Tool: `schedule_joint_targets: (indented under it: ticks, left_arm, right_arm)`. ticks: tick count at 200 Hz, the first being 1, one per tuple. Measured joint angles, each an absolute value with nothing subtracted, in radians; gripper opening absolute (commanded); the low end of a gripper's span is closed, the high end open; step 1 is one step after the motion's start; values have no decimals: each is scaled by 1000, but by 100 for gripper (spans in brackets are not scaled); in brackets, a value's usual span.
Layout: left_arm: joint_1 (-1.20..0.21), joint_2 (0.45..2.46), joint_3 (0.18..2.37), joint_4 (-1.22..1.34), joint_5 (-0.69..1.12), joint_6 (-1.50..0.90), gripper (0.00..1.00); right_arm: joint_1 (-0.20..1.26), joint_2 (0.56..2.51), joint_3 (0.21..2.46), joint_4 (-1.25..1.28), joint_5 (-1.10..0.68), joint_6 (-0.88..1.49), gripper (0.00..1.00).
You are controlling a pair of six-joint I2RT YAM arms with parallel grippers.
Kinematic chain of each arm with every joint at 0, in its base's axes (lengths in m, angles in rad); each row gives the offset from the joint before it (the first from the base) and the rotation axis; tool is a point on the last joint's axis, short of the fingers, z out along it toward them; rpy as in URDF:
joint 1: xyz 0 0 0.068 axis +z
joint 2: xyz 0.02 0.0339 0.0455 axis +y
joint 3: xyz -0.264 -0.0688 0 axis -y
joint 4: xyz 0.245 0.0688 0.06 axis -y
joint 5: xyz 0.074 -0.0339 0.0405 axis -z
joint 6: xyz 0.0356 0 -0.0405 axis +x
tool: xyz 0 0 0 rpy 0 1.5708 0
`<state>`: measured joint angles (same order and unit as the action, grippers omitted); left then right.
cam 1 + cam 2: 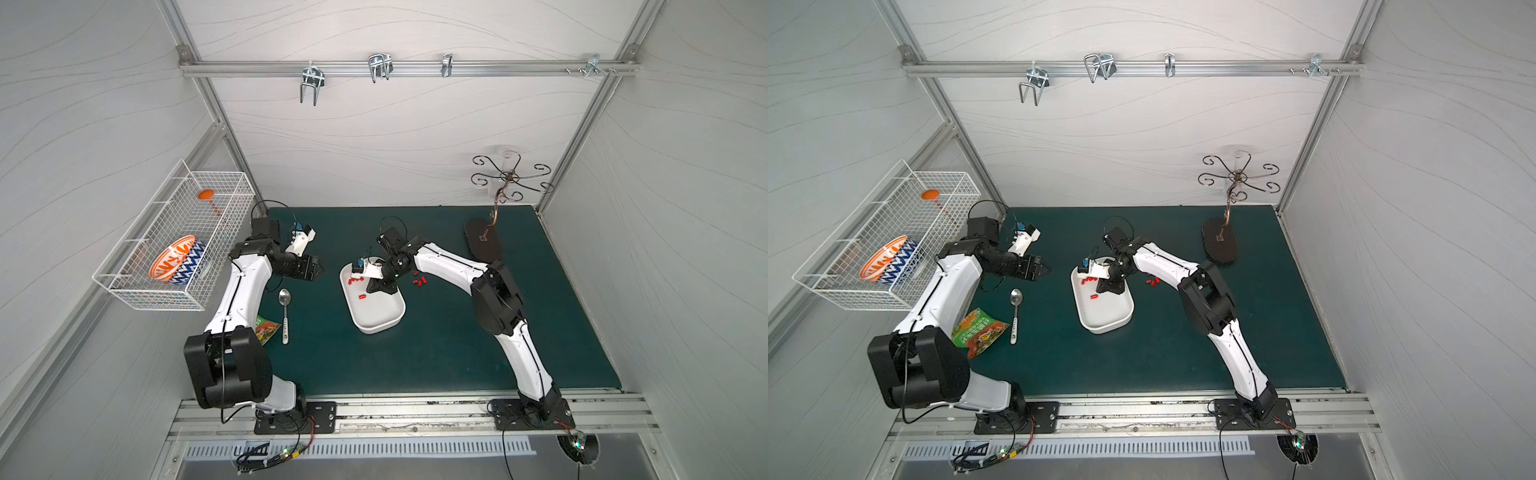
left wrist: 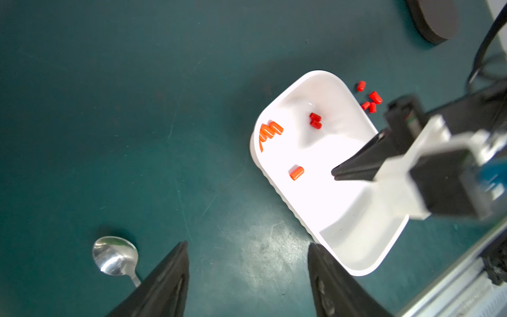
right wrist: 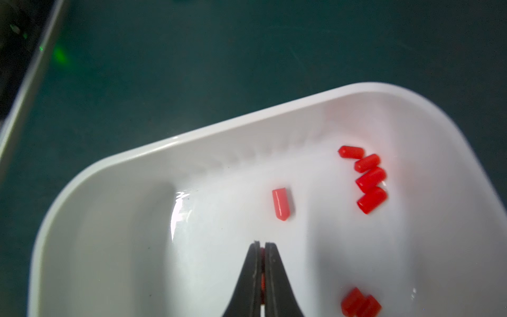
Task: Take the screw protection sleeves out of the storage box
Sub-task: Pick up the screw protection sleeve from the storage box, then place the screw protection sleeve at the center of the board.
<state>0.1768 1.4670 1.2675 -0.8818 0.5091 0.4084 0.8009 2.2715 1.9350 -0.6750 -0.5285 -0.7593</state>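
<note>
The white storage box (image 1: pixel 376 328) (image 1: pixel 1106 328) lies mid-mat. Inside it, the right wrist view shows several red screw protection sleeves in a row (image 3: pixel 369 178), a single one (image 3: pixel 282 204) and a pair (image 3: pixel 359 303). My right gripper (image 3: pixel 262 244) (image 1: pixel 369 289) reaches down into the box and is shut on one sleeve (image 3: pixel 262 280), a red sliver between the jaws. Several more sleeves (image 1: pixel 419 281) (image 2: pixel 370 101) lie on the mat just right of the box. My left gripper (image 2: pixel 248 244) (image 1: pixel 319 270) hovers open and empty, left of the box.
A metal spoon (image 1: pixel 284 309) (image 2: pixel 115 255) and a snack packet (image 1: pixel 980 332) lie left of the box. A white wire basket (image 1: pixel 166 257) with a patterned bowl (image 1: pixel 176 259) hangs on the left wall. A hook stand's dark base (image 1: pixel 484 245) sits at the back right.
</note>
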Motion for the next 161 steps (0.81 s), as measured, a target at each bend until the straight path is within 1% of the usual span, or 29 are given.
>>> schedule_joint_targets:
  ticks: [26,41,67,80,100,114,135,161]
  left_arm:
    - [177,1470,1267,-917,587,457,79]
    - [175,1476,1267,-931,638,485,81]
    - [142,1482,1260,-932,686,522,84]
    - [94,1484,1245,-921,690,535,87]
    - [2,1484,1202,-889,686,549,90]
    - [-57,1484,1182,-871,676,554,92]
    - [-128,1488,1177,-850,656,566,96]
    - [-183,1487,1158,-812,621,576,97]
  right_arm:
    - [758,2210,1938,-713,-605,-704,7]
    - [731,2162,1920,-733,-648,-675,7]
    - [666,2040,1815,-751,-685,-643,8]
    - [620,1983,1747,-749,-682,-627,8]
    - [553,1929,1642,-741,-640,-597,9]
    - [514,1925,1581,-720,-576,-567,9]
    - [483,1953,1529,-702,-473,-517,9]
    - [471,2022,1528,-674,-356,-460,13]
